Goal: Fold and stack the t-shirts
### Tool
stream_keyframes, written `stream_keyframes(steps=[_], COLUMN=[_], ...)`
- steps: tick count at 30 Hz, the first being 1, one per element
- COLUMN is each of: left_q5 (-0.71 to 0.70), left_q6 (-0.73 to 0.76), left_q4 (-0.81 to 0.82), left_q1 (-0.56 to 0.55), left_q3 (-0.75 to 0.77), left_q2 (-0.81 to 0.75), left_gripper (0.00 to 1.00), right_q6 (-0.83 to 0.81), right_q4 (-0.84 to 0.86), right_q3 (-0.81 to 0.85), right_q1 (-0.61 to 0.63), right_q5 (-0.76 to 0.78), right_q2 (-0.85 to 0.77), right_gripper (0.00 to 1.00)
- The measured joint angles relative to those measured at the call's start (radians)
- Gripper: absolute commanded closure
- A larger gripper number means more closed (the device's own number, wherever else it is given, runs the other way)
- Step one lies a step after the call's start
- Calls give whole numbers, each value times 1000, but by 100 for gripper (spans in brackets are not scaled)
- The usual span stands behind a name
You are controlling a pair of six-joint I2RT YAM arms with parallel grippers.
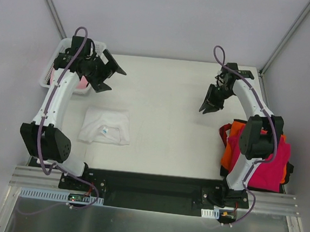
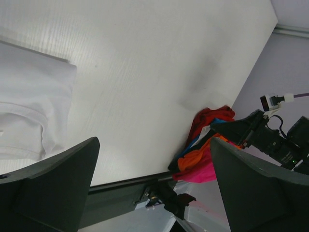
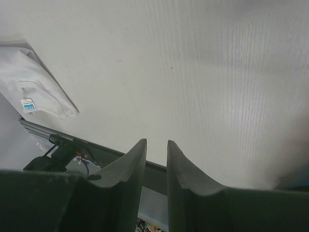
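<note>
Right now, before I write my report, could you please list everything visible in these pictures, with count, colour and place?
folded cloth t-shirt: one, white, on the table in front of the left arm
pile of cloth t-shirts: count unclear, orange, magenta and dark red, near right corner, beside the right arm's base
plastic lattice basket: one, white, far left corner
cloth in the basket: one seen, pale pink, partly hidden by the left arm
flat table: one, white
left gripper: one, black, open and empty, above the table beside the basket
right gripper: one, black, narrow gap, empty, above the far right of the table
</note>
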Motion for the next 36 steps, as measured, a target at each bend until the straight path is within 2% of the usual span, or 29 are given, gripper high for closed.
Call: stream_keyframes(steps=[6,7,8,14,18,24,28,29,32,36], left_q5=[35,46,58,80,14,-302,-518,-555,-661,-821], left_q6=[22,26,32,71,128,189,208,210,230,267], left_q4=[77,80,81,80,-17,-142,-216,-226,-253,-267], left_q1=[61,64,64,64,64,64,64,64,60,4], left_q3=[-140,-157,-168,-179,-79,79,58,51,37,65], left_q2=[-138,-153,-163,-167,-144,-141,-148,-148,-148,-147], left_gripper=[1,1,1,1,1,1,1,7,13,12], right_q6=[-7,-20,-33,-107,-134,-135,-105,-90,-38,-32], right_q4=[-23,-34,-42,-128,-151,-109,-74,-75,-142,-151], right_q3=[34,53,68,162,217,206,146,149,229,306], right_q1=[8,18,31,150,237,331,332,325,315,356], right_q5=[52,81,109,389,623,992,1084,1085,1090,1157], right_q2=[-44,-48,-53,-117,-183,-319,-386,-378,-280,-154], right_gripper=[45,22,4,4,4,4,4,4,4,4])
